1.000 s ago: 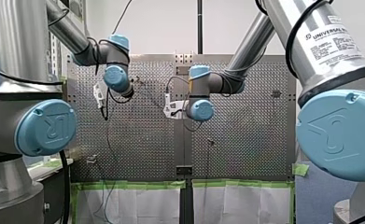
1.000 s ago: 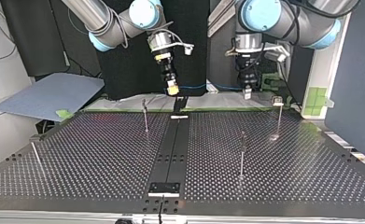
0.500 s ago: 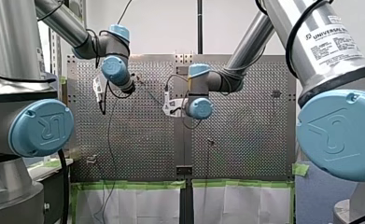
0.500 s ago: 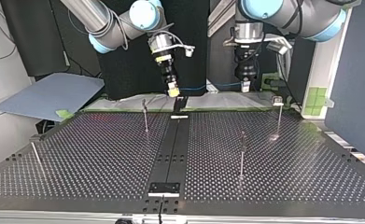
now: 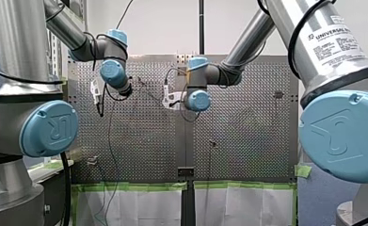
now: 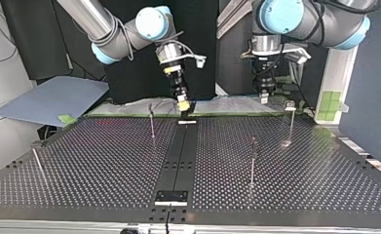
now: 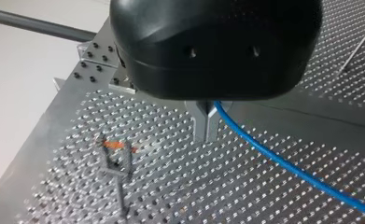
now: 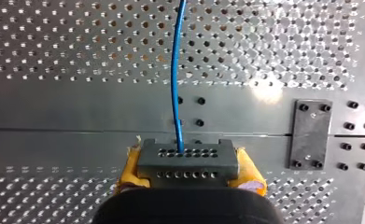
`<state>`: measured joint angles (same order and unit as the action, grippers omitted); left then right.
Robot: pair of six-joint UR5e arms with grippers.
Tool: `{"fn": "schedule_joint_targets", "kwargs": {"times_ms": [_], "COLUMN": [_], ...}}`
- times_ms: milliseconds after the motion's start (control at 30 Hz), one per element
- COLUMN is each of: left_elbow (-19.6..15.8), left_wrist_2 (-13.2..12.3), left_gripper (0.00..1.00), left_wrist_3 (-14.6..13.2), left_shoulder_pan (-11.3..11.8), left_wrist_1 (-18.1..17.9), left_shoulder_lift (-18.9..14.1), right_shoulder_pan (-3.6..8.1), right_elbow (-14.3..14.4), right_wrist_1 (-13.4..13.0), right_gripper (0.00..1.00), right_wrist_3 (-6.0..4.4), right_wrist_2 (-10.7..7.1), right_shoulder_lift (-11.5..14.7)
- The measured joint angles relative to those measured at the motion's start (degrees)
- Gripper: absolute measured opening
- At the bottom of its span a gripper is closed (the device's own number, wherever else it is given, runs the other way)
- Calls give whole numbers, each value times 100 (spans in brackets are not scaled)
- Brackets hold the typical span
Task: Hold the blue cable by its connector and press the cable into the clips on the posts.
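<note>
Blue cable [image 8: 174, 79]: 1, thin, probably light and limp, so the rigid grey connector [image 8: 187, 154] is the sensible place to hold it. My right gripper [image 8: 189, 167], upper centre in the top view, has its yellow pads [image 8: 131, 169] clamped on that 1 connector, and the cable runs ahead over the table [image 6: 105, 161]. My left gripper [image 7: 206, 126], closed to a seam, seems to pinch the cable further along. 4 posts [image 6: 253, 161] show clearly.

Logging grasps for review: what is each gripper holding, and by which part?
My right gripper clamps the connector of the blue cable; my left gripper pinches the cable itself.
</note>
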<state>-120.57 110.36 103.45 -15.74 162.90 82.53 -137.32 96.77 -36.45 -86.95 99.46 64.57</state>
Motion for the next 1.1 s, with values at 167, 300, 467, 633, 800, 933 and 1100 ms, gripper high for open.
{"fn": "schedule_joint_targets", "kwargs": {"times_ms": [167,300,467,633,800,933,1100], "left_elbow": [179,332,511,581,588,588,591], "left_wrist_2": [-41,-60,-60,-21,-35,-18,-12], "left_gripper": [0,0,0,0,0,0,0], "left_wrist_3": [55,153,225,282,282,288,291], "left_shoulder_pan": [246,357,389,362,385,392,395], "left_wrist_1": [10,14,-8,-129,-218,-276,-299], "left_shoulder_lift": [-30,-129,-20,-122,-103,-20,47], "right_shoulder_pan": [0,-6,-26,-43,-51,-51,-45], "right_elbow": [-217,-439,-677,-841,-1004,-1106,-1210], "right_wrist_1": [115,227,344,451,532,597,678], "right_gripper": [0,0,0,0,0,0,0], "right_wrist_3": [1,-6,-38,-67,-110,-167,-200], "right_wrist_2": [-74,-116,-143,-145,-146,-148,-147], "right_shoulder_lift": [0,0,0,-1,-3,-6,-14]}}
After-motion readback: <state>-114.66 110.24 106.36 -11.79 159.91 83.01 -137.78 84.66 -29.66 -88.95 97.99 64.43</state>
